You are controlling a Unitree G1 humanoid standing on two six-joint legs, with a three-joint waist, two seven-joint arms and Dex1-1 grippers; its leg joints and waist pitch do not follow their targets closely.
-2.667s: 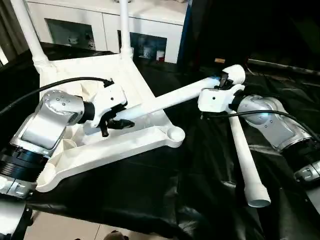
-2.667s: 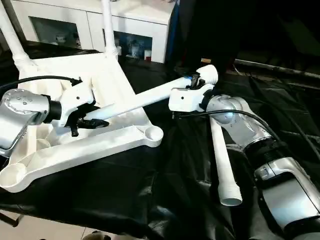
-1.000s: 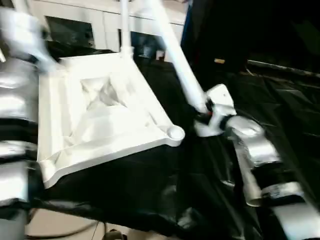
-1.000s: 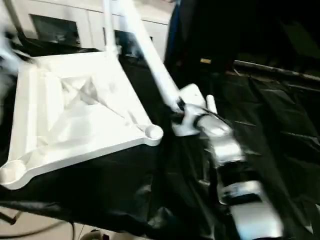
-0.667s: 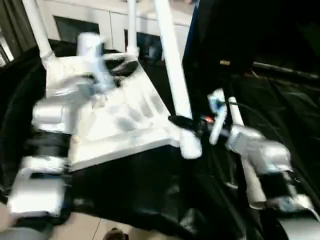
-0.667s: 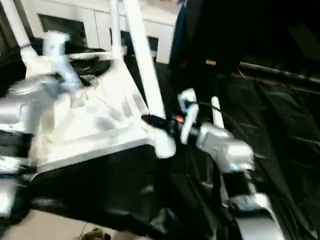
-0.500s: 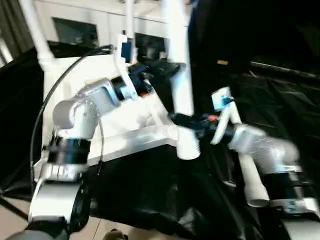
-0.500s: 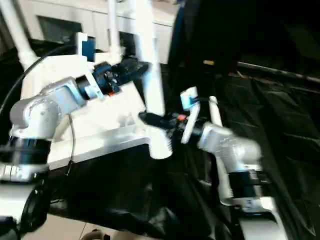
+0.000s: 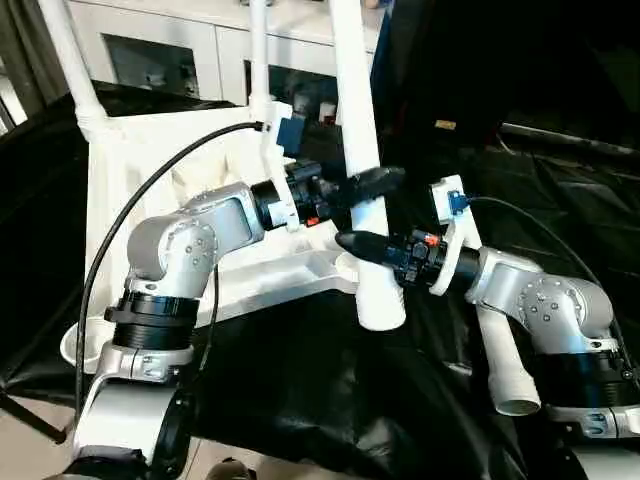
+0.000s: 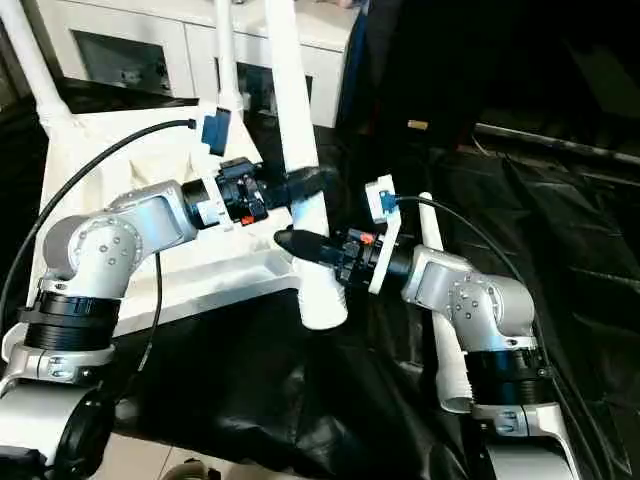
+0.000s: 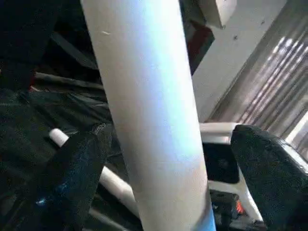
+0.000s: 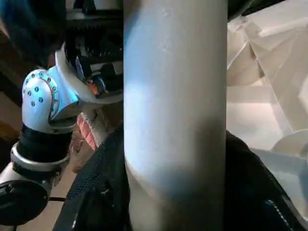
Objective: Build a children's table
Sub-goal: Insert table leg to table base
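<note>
Left eye view has the children's table top lying upside down on the black-draped table, ribbed underside up, with two white legs already standing upright in its far corner sockets. A third leg stands nearly upright just beside the top's near corner on the robot's right, its wide open end hanging a little past that corner over the black cloth. The right gripper reaches in from the right and is clamped on this leg low down, close to the wide end; in the right wrist view its black fingers press both sides of the tube. The left gripper comes across the tabletop and straddles the same leg just above the right one; in the left wrist view its fingers stand wide apart with clear gaps to the tube. A fourth leg lies flat on the cloth, passing under the right arm. Behind the tabletop stands a white cabinet with glass doors.
</note>
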